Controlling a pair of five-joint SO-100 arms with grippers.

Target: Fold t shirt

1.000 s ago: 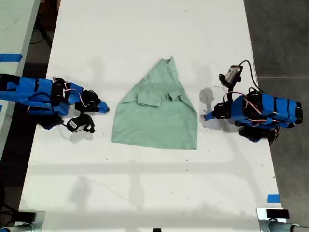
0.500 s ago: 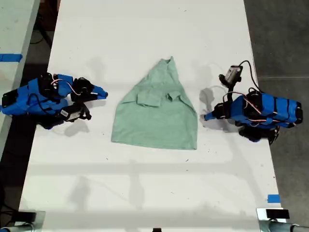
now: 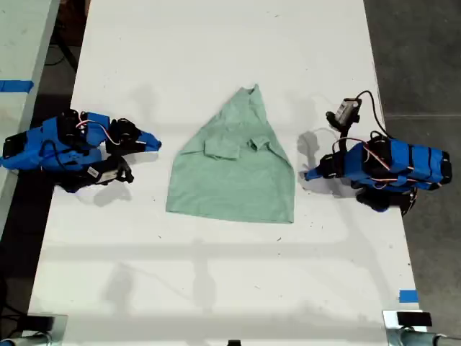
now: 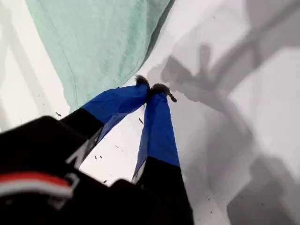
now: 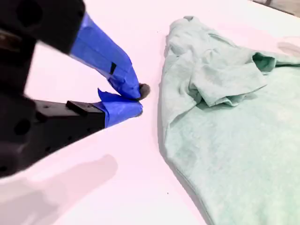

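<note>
Table (image 3: 216, 288): white, bare around the cloth.
T shirt (image 3: 234, 169): partly folded, mid-table, between my arms.
My first gripper (image 4: 151, 89): jaws pinched together, empty, at the shirt's edge, exterior view's right.
My second gripper (image 5: 138, 99): tips closed, empty, beside the shirt, exterior view's left.

The t shirt (image 3: 234, 169) lies at the centre of the counter (image 3: 216, 58). My first end effector (image 3: 306, 174) sits at its 3 o'clock, my second end effector (image 3: 153, 143) at 9 o'clock.
</note>
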